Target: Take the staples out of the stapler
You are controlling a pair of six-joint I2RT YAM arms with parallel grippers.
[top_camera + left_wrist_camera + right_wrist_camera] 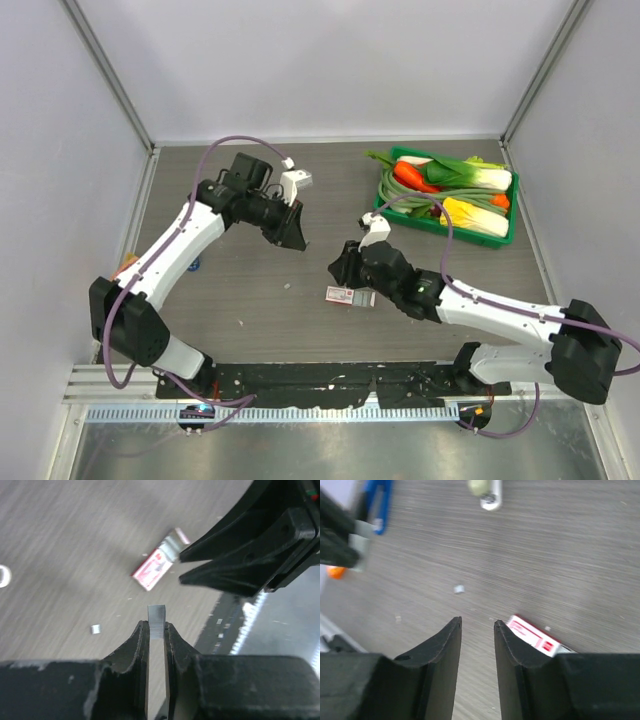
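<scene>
My left tool (pixel 156 626) is closed on the staples (pixel 156 615), a short silver-grey metal strip pinched between its two black fingers; it holds them off the dark wood-grain surface (pixel 330 190), over the middle and somewhat toward the far edge; my right tool (pixel 476 622) hangs just beside it, jaws parted and nothing between them.

I take the step in hand to be passing this strip to my right tool. To do it well I would close the right tool on the strip's free end before parting the left fingers, so the strip changes hands rather than falling or breaking up; I would open slowly, since thin metal may cling to one finger; I would steer clear of the flat white-and-red rectangular box (pixel 348 296), which lies in the middle toward the near edge.

The strip's long axis runs in line with the fingers; its free end sticks out past the fingertips and points away from the wrist, down toward the surface; the rest is hidden in the grip. The pale green and silver stapler (pixel 380 505) lies toward the far side, beneath the left tool; the right wrist view shows it only in part, and from above the left arm covers most of it, so I cannot tell which way its nose points.
</scene>
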